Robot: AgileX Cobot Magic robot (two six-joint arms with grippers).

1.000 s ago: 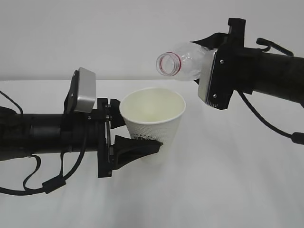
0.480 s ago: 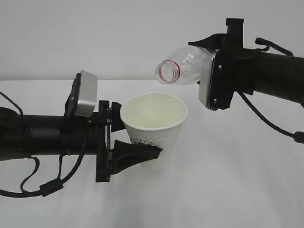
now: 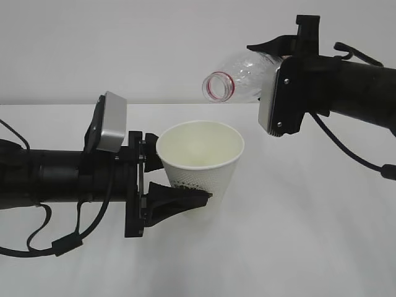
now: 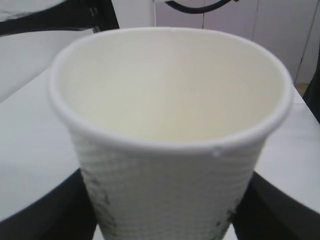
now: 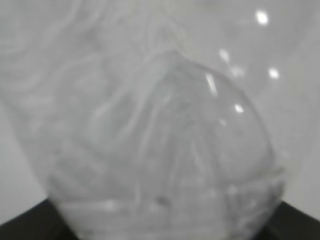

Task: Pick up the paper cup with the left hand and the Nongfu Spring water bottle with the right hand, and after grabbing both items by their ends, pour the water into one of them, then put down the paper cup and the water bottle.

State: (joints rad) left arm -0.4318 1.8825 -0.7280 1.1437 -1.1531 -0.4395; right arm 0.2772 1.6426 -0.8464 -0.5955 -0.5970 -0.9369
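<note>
Item 1, left gripper [image 3: 176,185]: I read it as clamped on the paper cup [image 3: 199,162], one black finger [image 3: 179,199] running along the near side of the cup's lower wall, the other partly hidden behind the cup. The left arm comes in level from the left edge of the exterior view, with a silver-grey box [image 3: 108,124] standing on its wrist.

Item 2, paper cup: held upright and clear of the bench [image 3: 297,247], mouth open upward. White dimpled wall, dark print low on the side beside the finger. From the left wrist view the cream inside [image 4: 170,85] takes up the upper middle of the frame; I cannot tell whether any liquid lies at the bottom.

Item 3, right gripper [image 3: 275,52]: closed around the body of the Nongfu Spring water bottle [image 3: 238,77]; a grey rectangular box [image 3: 279,99] at the wrist covers most of the grip. The right arm enters from the right edge, higher than the left arm.

Item 4, Nongfu Spring water bottle: lying nearly level, its uncapped mouth with the red neck ring [image 3: 218,86] turned toward the left and a little down. The mouth sits above the cup's rim and apart from it. In the right wrist view I see only blurred clear plastic [image 5: 165,135].

Item 5, bench: plain white surface under both arms.
</note>
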